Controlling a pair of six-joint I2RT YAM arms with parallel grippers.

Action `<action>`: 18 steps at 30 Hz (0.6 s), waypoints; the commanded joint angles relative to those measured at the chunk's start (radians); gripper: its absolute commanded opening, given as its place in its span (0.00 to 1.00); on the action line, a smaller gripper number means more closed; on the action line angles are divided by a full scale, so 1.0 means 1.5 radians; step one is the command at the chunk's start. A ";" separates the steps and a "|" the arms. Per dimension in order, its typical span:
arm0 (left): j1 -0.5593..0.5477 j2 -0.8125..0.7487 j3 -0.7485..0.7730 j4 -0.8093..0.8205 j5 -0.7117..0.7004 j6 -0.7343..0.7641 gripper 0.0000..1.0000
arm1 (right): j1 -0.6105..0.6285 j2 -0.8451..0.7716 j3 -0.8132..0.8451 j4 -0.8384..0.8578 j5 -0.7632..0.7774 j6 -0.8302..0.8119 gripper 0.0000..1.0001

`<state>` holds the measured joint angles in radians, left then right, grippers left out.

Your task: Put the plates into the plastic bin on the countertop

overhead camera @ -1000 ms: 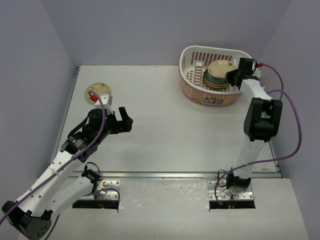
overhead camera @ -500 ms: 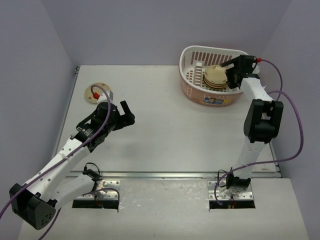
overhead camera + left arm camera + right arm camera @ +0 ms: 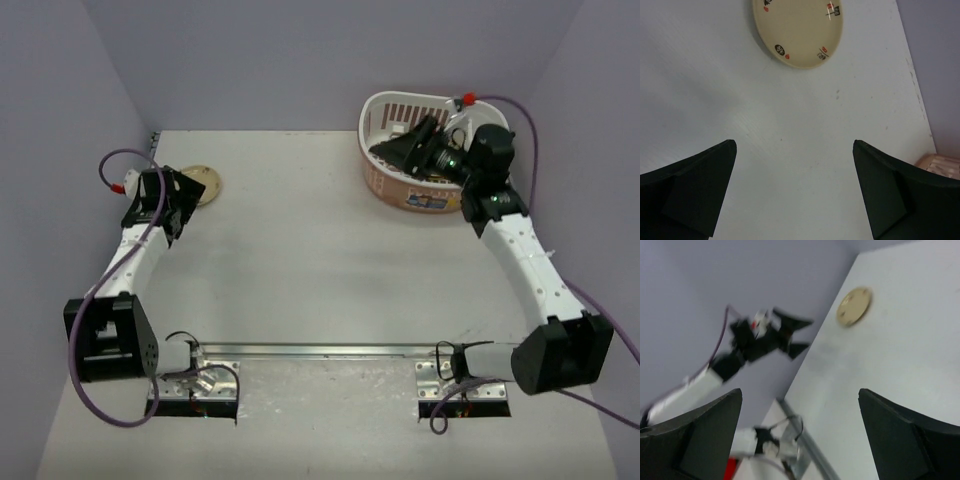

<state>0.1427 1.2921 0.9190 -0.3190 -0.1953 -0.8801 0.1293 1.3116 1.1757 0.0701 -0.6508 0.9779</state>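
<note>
White-grey countertop [image 3: 320, 250] seen from above, with purple walls [image 3: 300, 50] closing it in on three sides and both arms reaching away from their bases at the near edge.

Left side: one cream plate [image 3: 208, 186] lies flat on the countertop near the far left corner. The left wrist view shows small red and dark marks spaced around its rim. The left gripper [image 3: 183, 195] sits just beside this plate, on its left, and overlaps the plate's edge in the top view. From there it cannot be told whether the two touch. In the left wrist view the two dark fingers [image 3: 695, 200] stand wide apart with only bare tabletop between them. The plate lies beyond the fingertips and apart from both, so this gripper is spread and holds nothing.

Right side: the white and pale pink bin [image 3: 420, 198], with slotted sides and a label on its front wall, stands on the countertop at the far right. The right gripper [image 3: 392, 150] hangs over the inside of the bin, pointing left, and covers most of what lies there, so no plates can be made out in the bin. The right wrist view is blurred and looks across the countertop toward the left arm [image 3: 760, 337] and the cream plate. Its own fingers [image 3: 695, 440] are set wide apart with nothing between them, so this gripper too is spread and empty.
</note>
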 commanded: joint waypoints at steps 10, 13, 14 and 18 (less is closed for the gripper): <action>0.144 0.402 0.161 0.174 0.099 0.047 1.00 | 0.074 -0.375 -0.459 0.063 -0.241 -0.091 0.99; 0.147 0.471 0.210 0.155 0.108 0.063 0.99 | 0.074 -0.396 -0.467 0.037 -0.236 -0.119 0.99; 0.147 0.491 0.229 0.141 0.114 0.067 0.98 | 0.074 -0.399 -0.470 0.030 -0.236 -0.122 0.99; 0.147 0.527 0.271 0.092 0.111 0.063 0.80 | 0.074 -0.392 -0.474 0.013 -0.219 -0.141 0.99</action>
<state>0.3592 2.0223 1.3002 -0.1050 -0.0434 -0.8110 0.2398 0.7162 0.4747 0.1027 -0.9799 0.8265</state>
